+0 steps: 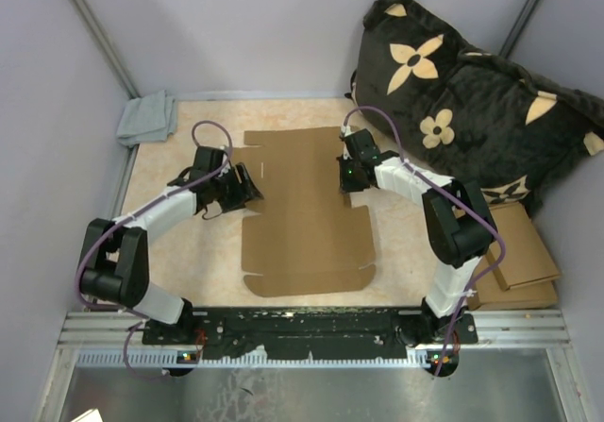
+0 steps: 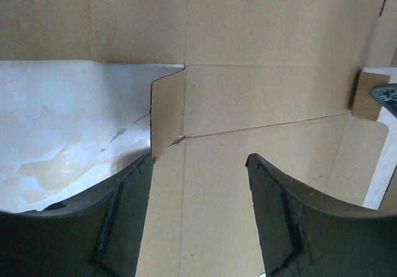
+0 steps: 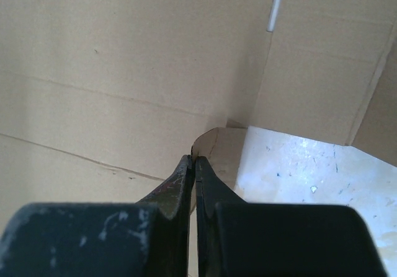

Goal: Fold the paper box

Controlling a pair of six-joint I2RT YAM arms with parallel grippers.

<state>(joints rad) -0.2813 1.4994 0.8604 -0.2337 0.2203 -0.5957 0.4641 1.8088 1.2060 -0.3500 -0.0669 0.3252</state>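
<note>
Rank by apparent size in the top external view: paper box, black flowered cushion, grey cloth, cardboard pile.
1. black flowered cushion, though it sits raised and nearer the camera, so the lead is unsure
2. paper box
3. cardboard pile, partly hidden
4. grey cloth

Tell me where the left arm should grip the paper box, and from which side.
Grip the small tab on the left edge of the paper box, coming in from the left. The sheet lies flat; that creased tab offers a free edge the left gripper's open fingers could straddle.
</note>
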